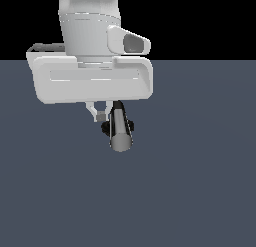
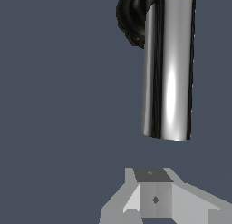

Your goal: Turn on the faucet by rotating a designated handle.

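The faucet [image 1: 131, 125] is a small black fixture under my white hand. Only bits of its black base show around the handle; in the wrist view the black base [image 2: 131, 19] sits at the bar's far end. The handle [image 1: 120, 131] is a grey cylindrical bar pointing toward the exterior camera. In the wrist view the handle [image 2: 167, 69] is shiny and lies just beyond my fingertips. My gripper [image 1: 100, 116] hangs just to the exterior view's left of the handle. Its fingers are together with nothing between them. The wrist view shows the gripper [image 2: 152, 182] apart from the bar's free end.
A flat dark grey-blue floor [image 1: 200, 191] surrounds the faucet. My large white hand body [image 1: 92, 81] hides the faucet's rear part in the exterior view. No other objects show.
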Robot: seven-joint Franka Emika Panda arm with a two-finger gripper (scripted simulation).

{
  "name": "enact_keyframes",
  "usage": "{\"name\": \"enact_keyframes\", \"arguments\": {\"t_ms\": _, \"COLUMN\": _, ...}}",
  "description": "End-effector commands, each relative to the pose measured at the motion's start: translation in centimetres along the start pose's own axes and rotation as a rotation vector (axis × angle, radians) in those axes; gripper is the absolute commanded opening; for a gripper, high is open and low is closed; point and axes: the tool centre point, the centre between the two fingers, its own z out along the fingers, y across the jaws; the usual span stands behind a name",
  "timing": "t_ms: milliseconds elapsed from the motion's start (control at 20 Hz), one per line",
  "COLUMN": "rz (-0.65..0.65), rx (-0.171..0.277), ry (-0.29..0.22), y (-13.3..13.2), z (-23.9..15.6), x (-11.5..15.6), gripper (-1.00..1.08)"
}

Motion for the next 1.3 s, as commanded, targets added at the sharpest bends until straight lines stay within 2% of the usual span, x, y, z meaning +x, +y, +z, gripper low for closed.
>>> {"name": "enact_keyframes", "arguments": {"t_ms": 0, "rz": -0.010, "rx": 0.000, "ry": -0.001, "y": -0.3, "z": 1.7, "x": 0.5, "gripper": -1.00}}
{"name": "enact_keyframes", "arguments": {"t_ms": 550, "rz": -0.039, "rx": -0.001, "ry": -0.008, "y": -1.0, "z": 6.5, "x": 2.0, "gripper": -1.00}}
{"name": "enact_keyframes", "arguments": {"t_ms": 1100, "rz": -0.043, "rx": -0.001, "ry": -0.009, "y": -1.2, "z": 7.2, "x": 2.3, "gripper": -1.00}}
{"name": "enact_keyframes", "arguments": {"t_ms": 1250, "rz": -0.043, "rx": -0.001, "ry": -0.009, "y": 0.4, "z": 7.3, "x": 2.5, "gripper": -1.00}}
